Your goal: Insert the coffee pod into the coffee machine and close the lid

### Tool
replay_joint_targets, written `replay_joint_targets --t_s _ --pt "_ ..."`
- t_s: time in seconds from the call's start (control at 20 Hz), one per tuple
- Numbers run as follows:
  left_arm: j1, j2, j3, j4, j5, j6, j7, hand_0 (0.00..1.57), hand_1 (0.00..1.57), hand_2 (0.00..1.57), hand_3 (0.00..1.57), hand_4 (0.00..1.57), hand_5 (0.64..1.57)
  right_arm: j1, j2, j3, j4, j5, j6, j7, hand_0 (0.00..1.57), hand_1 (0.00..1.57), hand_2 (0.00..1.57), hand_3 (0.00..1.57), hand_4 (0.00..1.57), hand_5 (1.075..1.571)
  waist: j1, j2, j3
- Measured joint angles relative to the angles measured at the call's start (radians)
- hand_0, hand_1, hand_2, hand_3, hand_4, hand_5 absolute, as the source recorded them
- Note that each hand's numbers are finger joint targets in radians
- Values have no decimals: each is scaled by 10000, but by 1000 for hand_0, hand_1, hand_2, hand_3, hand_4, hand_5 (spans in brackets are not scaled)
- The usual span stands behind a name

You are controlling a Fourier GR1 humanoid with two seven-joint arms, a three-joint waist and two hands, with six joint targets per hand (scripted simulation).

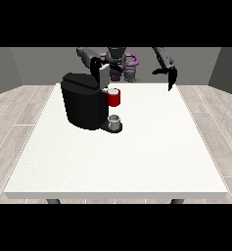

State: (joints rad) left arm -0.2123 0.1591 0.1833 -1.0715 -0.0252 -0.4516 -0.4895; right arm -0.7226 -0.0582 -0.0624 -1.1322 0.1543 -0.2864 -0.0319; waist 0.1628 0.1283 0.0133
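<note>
No writing, label, brand mark, number or sign can be read anywhere. The black coffee machine (84,105) near the far left corner of the table (137,162) shows plain dark faces with no lettering, and the red part (114,98) on its front and the small grey cup (114,121) beneath it are likewise unmarked.
</note>
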Motion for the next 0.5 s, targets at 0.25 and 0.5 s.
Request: replay_joint_targets --t_s 0.25,0.5 --pt "-278 -19 -147 86 -61 -99 46 0 0 0 0 347 1571 -403 -231 374 -173 500 -278 624 0 0 0 0 383 1571 484 303 25" --pt "-535 -9 -196 211 -60 -163 51 0 0 0 0 293 1571 -1240 43 1076 -41 1053 -154 115 0 0 0 0 407 1571 853 475 -93"
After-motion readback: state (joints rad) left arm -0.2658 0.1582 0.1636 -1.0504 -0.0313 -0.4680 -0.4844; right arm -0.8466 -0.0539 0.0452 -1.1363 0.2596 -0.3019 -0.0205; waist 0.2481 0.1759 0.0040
